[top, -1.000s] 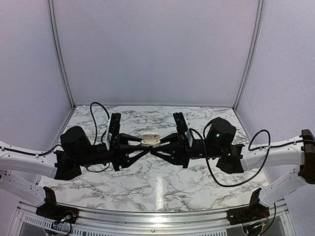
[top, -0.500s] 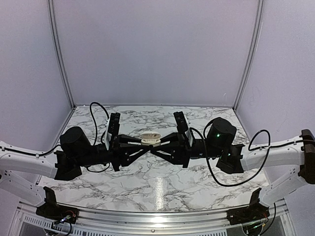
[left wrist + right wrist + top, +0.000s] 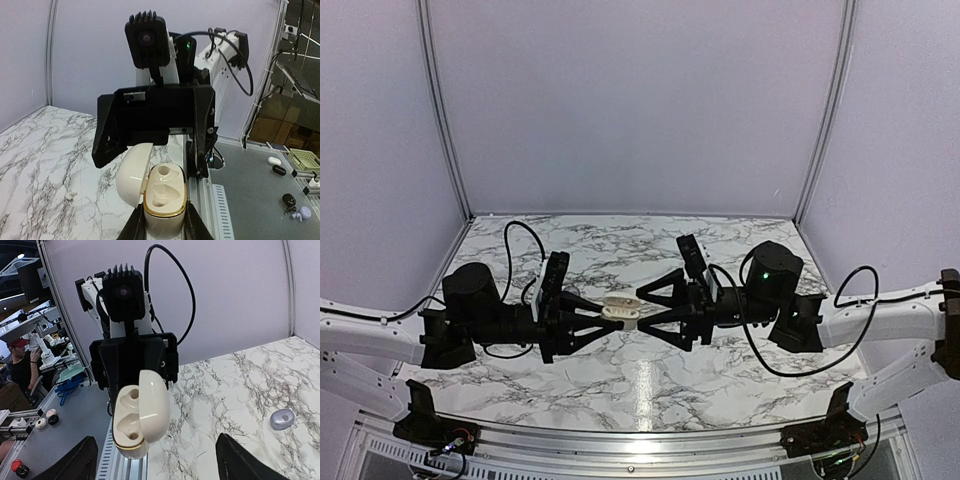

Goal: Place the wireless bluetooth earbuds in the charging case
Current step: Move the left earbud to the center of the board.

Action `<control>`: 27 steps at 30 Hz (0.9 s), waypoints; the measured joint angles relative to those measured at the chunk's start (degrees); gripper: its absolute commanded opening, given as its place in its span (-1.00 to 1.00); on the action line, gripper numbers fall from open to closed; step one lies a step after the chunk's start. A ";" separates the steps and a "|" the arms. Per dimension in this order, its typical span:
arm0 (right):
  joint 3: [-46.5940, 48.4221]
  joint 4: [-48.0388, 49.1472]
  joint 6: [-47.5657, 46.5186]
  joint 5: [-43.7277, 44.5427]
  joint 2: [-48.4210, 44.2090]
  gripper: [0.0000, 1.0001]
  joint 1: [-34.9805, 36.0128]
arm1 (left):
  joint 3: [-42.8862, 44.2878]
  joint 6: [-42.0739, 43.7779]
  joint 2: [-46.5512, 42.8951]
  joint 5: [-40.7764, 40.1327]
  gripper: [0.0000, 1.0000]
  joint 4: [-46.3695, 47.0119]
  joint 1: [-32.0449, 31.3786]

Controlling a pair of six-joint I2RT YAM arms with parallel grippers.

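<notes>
My left gripper (image 3: pixel 165 222) is shut on the base of the cream charging case (image 3: pixel 165 192), which has a gold rim. It holds the case above the marble table (image 3: pixel 640 380). The case's lid (image 3: pixel 132 172) hangs open to one side and both sockets are empty. In the top view the charging case (image 3: pixel 620 308) sits between the two arms. My right gripper (image 3: pixel 648 307) faces it, open, with its fingers spread wide of the case (image 3: pixel 137 417) and nothing between them. One greyish, shiny earbud (image 3: pixel 281 418) lies on the marble. A tiny pale piece (image 3: pixel 70 194) also lies on the table; I cannot tell what it is.
An aluminium rail (image 3: pixel 220 200) runs along the table's near edge, just below the case. Pale walls (image 3: pixel 640 100) close the table at the back and sides. Benches with small parts (image 3: pixel 45 420) lie beyond the table.
The right gripper has opened and let go of the case. Both arms have come nearer and lower, and the case is now in the left gripper.
</notes>
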 measured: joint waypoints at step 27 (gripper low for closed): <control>3.17 -8.41 -0.39 -2.56 5.81 0.38 -0.07 | -0.02 11.43 0.00 2.69 -1.00 -14.14 -0.39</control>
